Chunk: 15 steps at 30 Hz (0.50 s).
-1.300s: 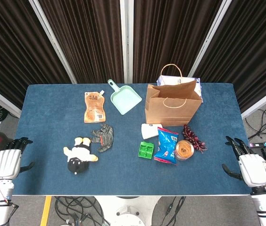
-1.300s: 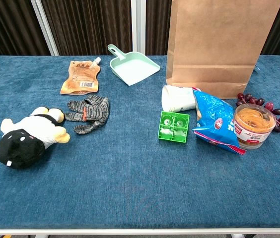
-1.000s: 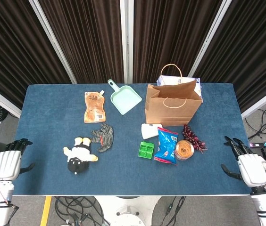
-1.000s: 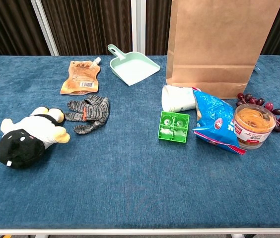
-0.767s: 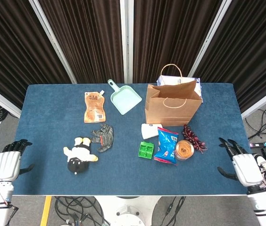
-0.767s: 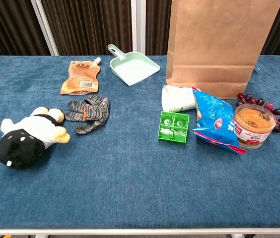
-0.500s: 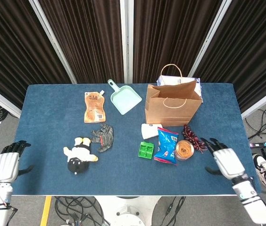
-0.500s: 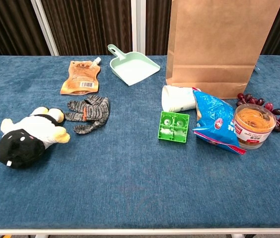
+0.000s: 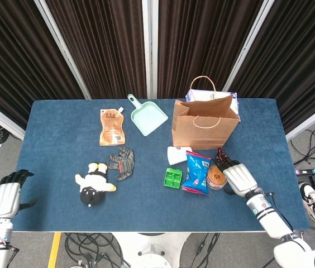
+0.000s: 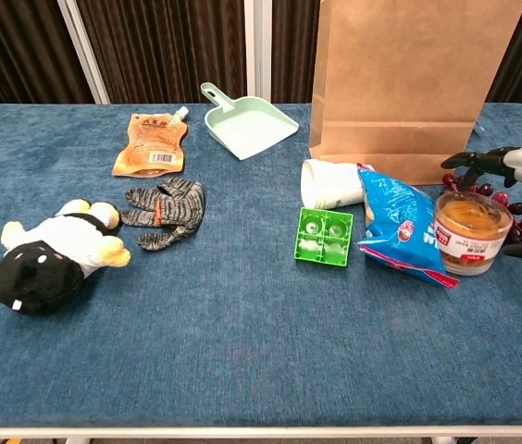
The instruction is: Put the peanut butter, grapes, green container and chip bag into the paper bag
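So nothing is bagged yet: the right hand (image 9: 239,180) spreads wide beside the peanut butter (image 10: 470,234), with the grapes (image 10: 511,205), green container (image 10: 324,237) and chip bag (image 10: 400,228) all outside the paper bag (image 10: 409,74) near the surface's far edge.

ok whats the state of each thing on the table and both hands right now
paper bag: upright, open-topped
peanut butter: upright, on table
chip bag: lying flat
green container: open side up
white cup: on its side
right hand: open, beside the peanut butter
left hand: open, off table

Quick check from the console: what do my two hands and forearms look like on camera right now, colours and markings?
Both hands have glossy white backs and black fingers. The right hand leads into a white forearm with black bands at the wrist. The left hand joins a white forearm with a dark ring at the wrist. No sleeves show.
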### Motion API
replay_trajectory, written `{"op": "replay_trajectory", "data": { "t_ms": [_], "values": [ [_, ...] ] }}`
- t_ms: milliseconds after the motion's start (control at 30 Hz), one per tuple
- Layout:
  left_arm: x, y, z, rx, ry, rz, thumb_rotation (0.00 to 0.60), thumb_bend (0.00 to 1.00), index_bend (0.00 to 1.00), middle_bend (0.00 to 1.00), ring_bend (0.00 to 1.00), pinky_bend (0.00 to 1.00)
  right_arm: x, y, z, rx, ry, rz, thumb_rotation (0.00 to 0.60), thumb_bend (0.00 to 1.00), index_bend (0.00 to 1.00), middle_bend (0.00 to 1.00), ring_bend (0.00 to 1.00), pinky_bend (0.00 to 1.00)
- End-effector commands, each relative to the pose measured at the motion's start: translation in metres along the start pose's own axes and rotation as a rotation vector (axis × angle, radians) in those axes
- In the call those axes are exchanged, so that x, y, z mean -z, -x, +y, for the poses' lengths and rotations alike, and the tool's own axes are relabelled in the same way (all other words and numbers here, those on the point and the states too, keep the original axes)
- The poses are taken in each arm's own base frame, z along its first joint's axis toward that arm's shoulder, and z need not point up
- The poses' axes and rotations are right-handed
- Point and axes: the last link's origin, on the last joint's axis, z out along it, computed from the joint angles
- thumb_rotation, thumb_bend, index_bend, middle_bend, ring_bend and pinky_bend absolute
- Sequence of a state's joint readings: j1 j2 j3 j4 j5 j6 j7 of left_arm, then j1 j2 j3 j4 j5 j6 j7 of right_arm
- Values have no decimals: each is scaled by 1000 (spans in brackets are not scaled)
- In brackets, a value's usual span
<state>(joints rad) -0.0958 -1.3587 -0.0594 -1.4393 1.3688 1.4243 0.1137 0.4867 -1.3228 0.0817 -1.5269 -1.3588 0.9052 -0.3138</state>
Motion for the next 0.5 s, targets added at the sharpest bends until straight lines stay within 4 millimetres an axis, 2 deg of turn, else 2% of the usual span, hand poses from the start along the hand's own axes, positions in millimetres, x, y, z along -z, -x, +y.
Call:
{"op": "replay_trajectory", "data": {
  "t_ms": [33,200,500],
  "values": [
    [0,0,0,1,1,1,600,83,351,338,256,278,-4,2,-1,5,0,-4,600,124,19,209,92,259],
    [0,0,0,3,-1,-2,600,83,351,338,256,278,-6,3,-3,3,-6,-7,600,124,19,162,39,199],
    [-1,-1,0,3,1,-6,600,83,351,338,256,278,-4,2,2,-22,8,-4,600,123,3,124,17,177]
  ]
}}
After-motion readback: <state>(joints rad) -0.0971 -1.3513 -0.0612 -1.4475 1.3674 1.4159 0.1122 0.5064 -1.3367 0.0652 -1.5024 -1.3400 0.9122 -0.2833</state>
